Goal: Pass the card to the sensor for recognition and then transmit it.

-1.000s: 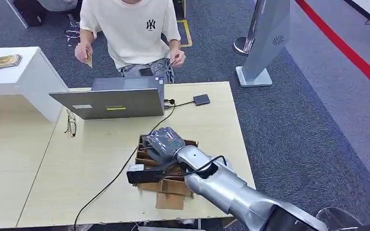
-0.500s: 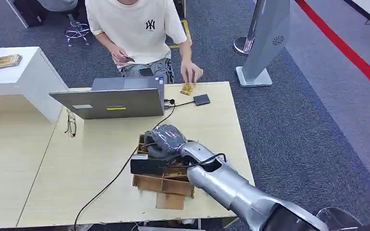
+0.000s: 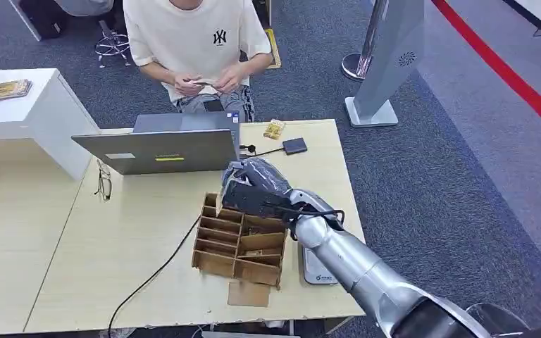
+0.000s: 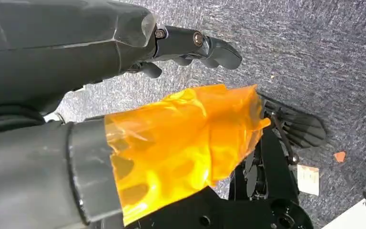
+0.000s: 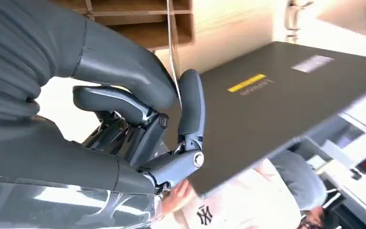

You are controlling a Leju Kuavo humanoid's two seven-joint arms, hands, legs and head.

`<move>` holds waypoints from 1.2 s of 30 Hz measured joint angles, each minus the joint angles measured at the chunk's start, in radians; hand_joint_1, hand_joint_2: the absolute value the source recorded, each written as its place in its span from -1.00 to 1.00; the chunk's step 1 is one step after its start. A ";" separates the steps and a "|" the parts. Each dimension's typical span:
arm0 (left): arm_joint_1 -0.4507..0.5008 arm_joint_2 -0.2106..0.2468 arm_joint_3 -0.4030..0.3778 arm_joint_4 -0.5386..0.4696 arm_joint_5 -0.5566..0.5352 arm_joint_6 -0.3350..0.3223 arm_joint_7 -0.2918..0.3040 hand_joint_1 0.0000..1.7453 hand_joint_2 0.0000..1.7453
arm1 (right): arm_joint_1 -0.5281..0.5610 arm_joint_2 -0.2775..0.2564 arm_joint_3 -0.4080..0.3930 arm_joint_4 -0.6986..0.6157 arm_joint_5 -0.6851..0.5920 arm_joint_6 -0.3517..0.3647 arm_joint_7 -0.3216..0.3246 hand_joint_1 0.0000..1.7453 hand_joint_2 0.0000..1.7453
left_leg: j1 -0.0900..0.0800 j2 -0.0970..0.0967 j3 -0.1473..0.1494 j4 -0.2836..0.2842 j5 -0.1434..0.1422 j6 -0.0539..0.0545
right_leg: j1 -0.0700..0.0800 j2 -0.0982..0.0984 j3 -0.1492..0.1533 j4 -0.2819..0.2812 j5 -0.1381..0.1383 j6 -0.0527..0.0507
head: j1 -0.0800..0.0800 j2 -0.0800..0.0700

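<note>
Above the divided box's (image 3: pixel 237 243) far edge, right hand (image 3: pixel 248 189) pinching a card (image 5: pixel 174 57), bare tabletop (image 3: pixel 148 232) alongside, left hand (image 4: pixel 190 45) holding nothing.

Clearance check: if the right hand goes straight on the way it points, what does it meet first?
Probably the laptop: the right hand, pinching a thin card, points at the back of its open lid. The gap between them is hard to judge.
</note>
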 joint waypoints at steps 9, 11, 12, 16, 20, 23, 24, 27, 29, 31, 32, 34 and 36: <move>0.000 0.001 0.000 0.000 0.000 0.017 -0.013 -1.00 -1.00 | 0.019 -0.029 -0.072 -0.055 -0.122 0.068 -0.032 0.98 1.00 | 0.000 0.000 0.000 0.000 0.000 0.000 | 0.000 0.000 0.000 0.000 0.000 0.000 | 0.000 0.000; 0.000 0.001 -0.001 0.000 0.000 0.019 -0.016 -1.00 -1.00 | 0.021 -0.032 -0.078 -0.061 -0.149 0.086 -0.034 0.98 1.00 | 0.000 0.000 0.000 0.000 0.000 0.000 | 0.000 0.000 0.000 0.000 0.000 0.000 | 0.000 0.000; 0.000 0.001 -0.001 0.001 0.000 0.019 -0.018 -1.00 -1.00 | 0.022 -0.034 -0.081 -0.064 -0.159 0.093 -0.037 0.98 1.00 | 0.000 0.000 0.000 0.000 0.000 0.000 | 0.000 0.000 0.000 0.000 0.000 0.000 | 0.000 0.000; 0.000 0.002 -0.003 0.003 0.000 0.023 -0.023 -1.00 -1.00 | 0.022 -0.037 -0.092 -0.066 -0.196 0.117 -0.042 0.98 1.00 | 0.000 0.000 0.000 0.000 0.000 0.000 | 0.000 0.000 0.000 0.000 0.000 0.000 | 0.000 0.000; 0.000 0.002 -0.005 0.006 0.000 0.030 -0.025 -1.00 -1.00 | 0.019 -0.038 -0.097 -0.065 -0.208 0.121 -0.042 0.98 1.00 | 0.000 0.000 0.000 0.000 0.000 0.000 | 0.000 0.000 0.000 0.000 0.000 0.000 | 0.000 0.000; -0.001 0.003 -0.009 0.010 0.000 0.030 -0.026 -1.00 -1.00 | 0.004 -0.038 -0.097 -0.064 -0.220 0.124 -0.041 1.00 1.00 | 0.000 0.000 0.000 0.000 0.000 0.000 | 0.000 0.000 0.000 0.000 0.000 0.000 | 0.000 0.000; -0.001 0.004 -0.010 0.010 0.000 0.030 -0.028 -1.00 -1.00 | -0.003 -0.038 -0.097 -0.064 -0.223 0.124 -0.041 1.00 1.00 | 0.000 0.000 0.000 0.000 0.000 0.000 | 0.000 0.000 0.000 0.000 0.000 0.000 | 0.000 0.000; 0.000 0.006 -0.013 0.013 -0.001 0.031 -0.031 -1.00 -1.00 | -0.036 -0.038 -0.097 -0.055 -0.245 0.133 -0.039 1.00 1.00 | 0.000 0.000 0.000 0.000 0.000 0.000 | 0.000 0.000 0.000 0.000 0.000 0.000 | 0.000 0.000; -0.001 0.009 -0.016 0.018 -0.003 0.032 -0.032 -1.00 -1.00 | -0.058 -0.038 -0.097 -0.050 -0.254 0.137 -0.033 1.00 1.00 | 0.000 0.000 0.000 0.000 0.000 0.000 | 0.000 0.000 0.000 0.000 0.000 0.000 | 0.000 0.000; -0.001 0.011 -0.018 0.023 -0.005 0.035 -0.034 -1.00 -1.00 | -0.083 -0.037 -0.097 -0.038 -0.255 0.133 -0.027 1.00 1.00 | 0.000 0.000 0.000 0.000 0.000 0.000 | 0.000 0.000 0.000 0.000 0.000 0.000 | 0.000 0.000; -0.002 0.014 -0.019 0.028 -0.006 0.037 -0.034 -1.00 -1.00 | -0.099 -0.036 -0.097 -0.028 -0.255 0.132 -0.023 1.00 1.00 | 0.000 0.000 0.000 0.000 0.000 0.000 | 0.000 0.000 0.000 0.000 0.000 0.000 | 0.000 0.000; -0.002 0.016 -0.023 0.035 -0.007 0.040 -0.035 -1.00 -1.00 | -0.126 -0.034 -0.097 -0.006 -0.256 0.129 -0.018 1.00 1.00 | 0.000 0.000 0.000 0.000 0.000 0.000 | 0.000 0.000 0.000 0.000 0.000 0.000 | 0.000 0.000; -0.003 0.019 -0.029 0.042 -0.009 0.047 -0.036 -1.00 -1.00 | -0.152 -0.030 -0.097 0.018 -0.254 0.121 -0.009 1.00 1.00 | 0.000 0.000 0.000 0.000 0.000 0.000 | 0.000 0.000 0.000 0.000 0.000 0.000 | 0.000 0.000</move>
